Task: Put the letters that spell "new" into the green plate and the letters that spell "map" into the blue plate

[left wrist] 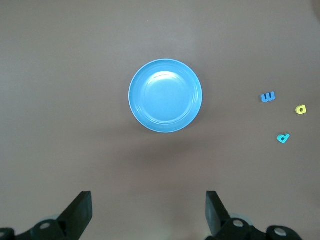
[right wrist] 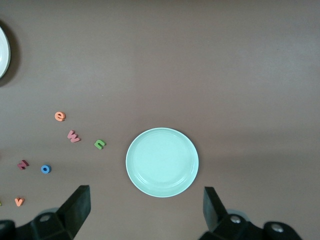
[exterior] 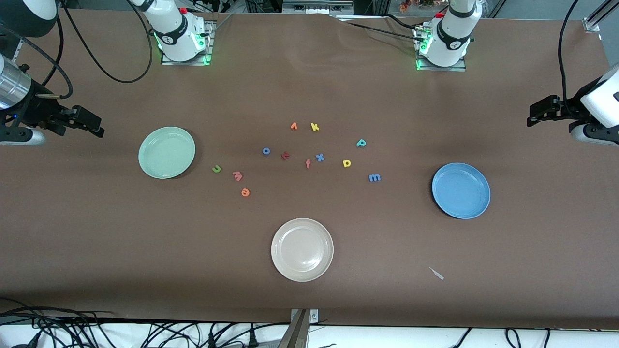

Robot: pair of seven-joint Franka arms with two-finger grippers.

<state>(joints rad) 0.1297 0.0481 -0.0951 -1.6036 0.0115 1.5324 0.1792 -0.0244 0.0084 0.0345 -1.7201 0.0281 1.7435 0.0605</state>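
So, what we see:
Bench [exterior: 435, 111]: brown; all letters lie loose on it between the green and blue plates, none in any plate.
Green plate [exterior: 167, 152]: toward the right arm's end, nothing in it.
Blue plate [exterior: 461, 190]: toward the left arm's end, nothing in it.
Cream plate [exterior: 302, 249]: nearest the front camera, between the two ends.
"new" letters: olive n [exterior: 216, 168], pink w [exterior: 237, 176] and orange e [exterior: 245, 192] in a short slanted row near the green plate, n closest to it, e nearest the camera.
"map" letters: blue m [exterior: 375, 178], yellow a [exterior: 346, 163], teal p [exterior: 361, 142] grouped nearer the blue plate, well apart from it; m closest to it.
Other letters: blue o [exterior: 266, 151], dark red letter [exterior: 285, 155], salmon f [exterior: 308, 164], blue x [exterior: 319, 157], orange pointed letter [exterior: 293, 126], yellow k [exterior: 315, 127] in the middle.
Left end effector [left wrist: 149, 212]: released, we see fingers wide apart, holding nothing, up at its end of the bench beside the blue plate.
Right end effector [right wrist: 147, 210]: released, holding nothing, up at its end of the bench beside the green plate.
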